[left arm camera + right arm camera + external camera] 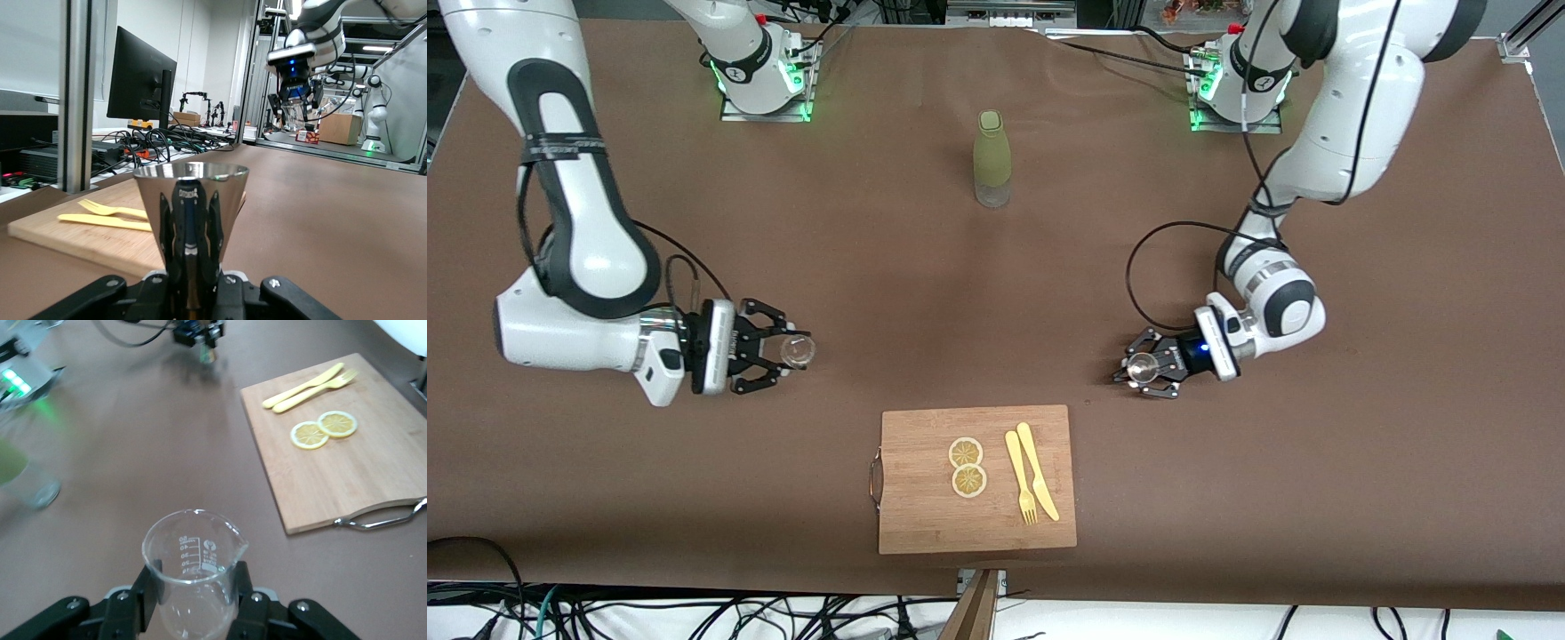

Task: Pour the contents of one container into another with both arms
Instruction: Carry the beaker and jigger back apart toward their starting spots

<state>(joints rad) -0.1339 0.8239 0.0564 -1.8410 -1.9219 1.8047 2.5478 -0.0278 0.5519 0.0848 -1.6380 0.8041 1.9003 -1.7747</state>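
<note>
Two arms reaching over one brown table. Left gripper clamping one steel cup, fingers closed on its walls, hanging low over the table toward the left arm's end, just beside the board's corner. Right gripper gripping one clear beaker, fingers closed on the glass, hanging over the table toward the right arm's end. Cup and beaker sitting well apart. Lying between them and nearer the front camera: one wooden board bearing two lemon slices, touching, plus one yellow fork and one yellow knife side by side. Standing upright between the arm bases: one green bottle.
</note>
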